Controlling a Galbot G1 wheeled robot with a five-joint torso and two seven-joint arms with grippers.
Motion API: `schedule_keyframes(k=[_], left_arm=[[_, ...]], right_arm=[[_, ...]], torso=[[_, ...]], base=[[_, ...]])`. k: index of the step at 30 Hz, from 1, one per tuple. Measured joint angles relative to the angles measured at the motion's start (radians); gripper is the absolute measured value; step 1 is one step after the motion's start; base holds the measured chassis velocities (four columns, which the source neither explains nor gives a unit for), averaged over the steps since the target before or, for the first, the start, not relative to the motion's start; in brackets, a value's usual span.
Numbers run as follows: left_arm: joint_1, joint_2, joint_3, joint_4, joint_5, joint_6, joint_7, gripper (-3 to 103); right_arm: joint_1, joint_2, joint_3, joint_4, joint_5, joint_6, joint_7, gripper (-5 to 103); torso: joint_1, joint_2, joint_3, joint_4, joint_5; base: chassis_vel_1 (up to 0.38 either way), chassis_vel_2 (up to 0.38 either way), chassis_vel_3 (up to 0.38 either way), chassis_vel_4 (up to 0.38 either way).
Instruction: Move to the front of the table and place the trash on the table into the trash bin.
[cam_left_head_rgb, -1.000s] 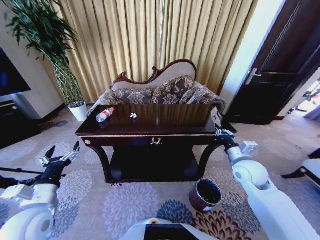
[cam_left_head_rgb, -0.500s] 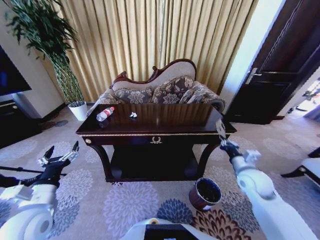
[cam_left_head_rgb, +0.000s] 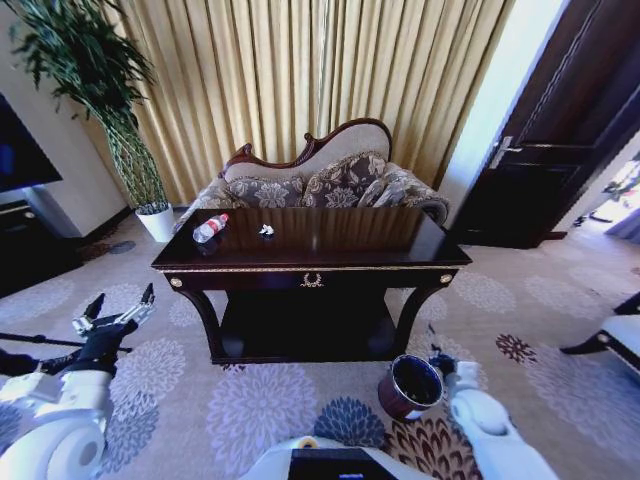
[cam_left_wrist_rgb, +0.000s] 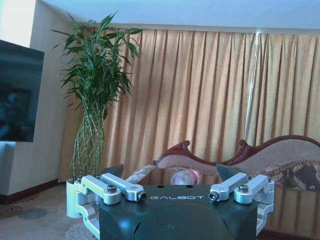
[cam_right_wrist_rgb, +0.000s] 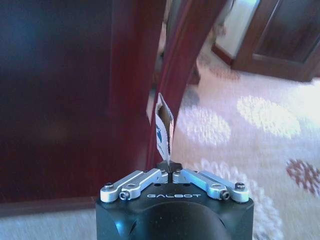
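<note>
— Dark glossy wood with gold trim: that is the table (cam_left_head_rgb: 330, 245), and everything else can be placed from it. What stands near it?

— A patterned sofa (cam_left_head_rgb: 320, 180) sits just behind it, against gold curtains (cam_left_head_rgb: 300, 70). Off its left end is a tall plant (cam_left_head_rgb: 95, 90) in a white pot.

— And the trash bin (cam_left_head_rgb: 410, 388)?

— On the carpet in front of the table's right leg, small, round, reddish-brown outside and black inside.

— Where are the arms?

— The left gripper (cam_left_head_rgb: 112, 313) is held above table height, well out from the table's left front corner, its fingers spread wide with nothing between them. The right gripper (cam_left_head_rgb: 442, 362) is down just beside the bin, below the table's right end.

— Is that one carrying anything?

— Yes. In the right wrist view its fingers meet, pinching a small pale carton (cam_right_wrist_rgb: 164, 132) that stands upright from the tips.

— What trash is on the tabletop?

— A clear bottle (cam_left_head_rgb: 209, 229) with red cap lies near the table's left end, and a white crumpled scrap (cam_left_head_rgb: 266, 231) rests a little towards the middle.
</note>
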Motion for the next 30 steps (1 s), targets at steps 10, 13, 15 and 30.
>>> schedule_keyframes(k=[10,13,15,30], left_arm=[[0.008,-0.017,-0.002,-0.012,0.000,-0.002,0.000,100],[0.007,-0.018,-0.003,-0.013,0.000,-0.002,0.000,100],[0.006,-0.019,-0.002,-0.013,0.000,-0.002,0.000,100],[0.006,-0.017,-0.003,-0.013,0.002,0.000,-0.001,100]], right_arm=[[0.110,0.043,-0.021,-0.310,-0.149,0.068,0.024,0],[0.117,0.043,-0.021,-0.338,-0.151,0.078,0.026,0],[0.116,0.039,-0.023,-0.346,-0.145,0.085,0.026,0],[0.110,0.022,-0.028,-0.354,-0.146,0.098,0.004,0]], torso=[[0.000,0.000,0.000,-0.0003,-0.0001],[0.000,0.000,0.000,-0.0003,-0.0002],[0.000,0.000,0.000,-0.0003,-0.0001],[0.000,0.000,0.000,-0.0002,-0.0001]], base=[[0.000,0.000,0.000,0.000],[0.000,0.000,0.000,0.000],[0.000,0.000,0.000,0.000],[0.000,0.000,0.000,0.000]])
